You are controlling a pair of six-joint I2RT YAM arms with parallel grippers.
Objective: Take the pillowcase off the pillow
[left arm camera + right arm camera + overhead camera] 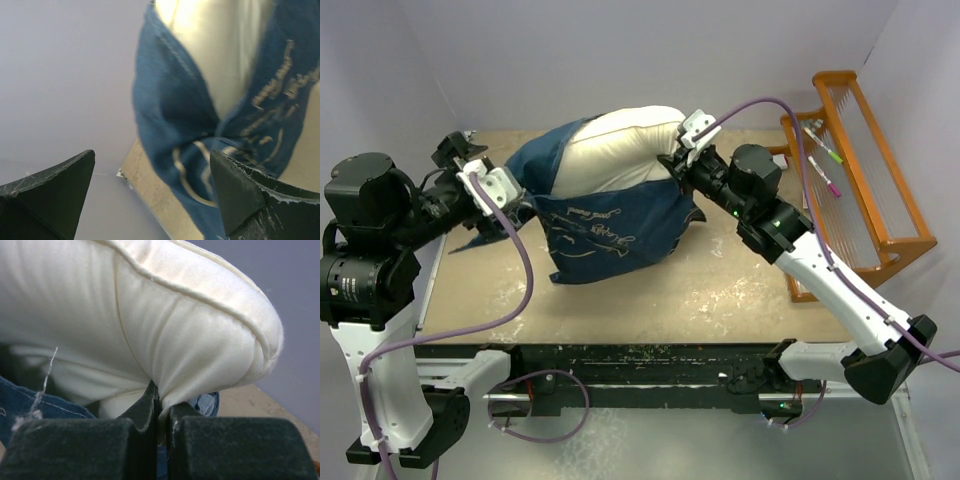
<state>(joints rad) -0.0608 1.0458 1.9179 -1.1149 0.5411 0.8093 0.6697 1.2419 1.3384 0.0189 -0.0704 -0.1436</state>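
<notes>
My right gripper (161,399) is pinched tight on a fold of the one pillow (150,315). My left gripper (152,160) is wide open with nothing in it, close to the one pillowcase (175,115). The pillow sticks halfway out of the pillowcase, held up above the table (740,290).

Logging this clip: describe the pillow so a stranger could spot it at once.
Above the far middle of the tan table, between the two arms, hangs a navy pillowcase. The pillow bulges from its open far end, its corner pinched by the right gripper. It alone is plain cream with seamed edges; the pillowcase has white print.
</notes>
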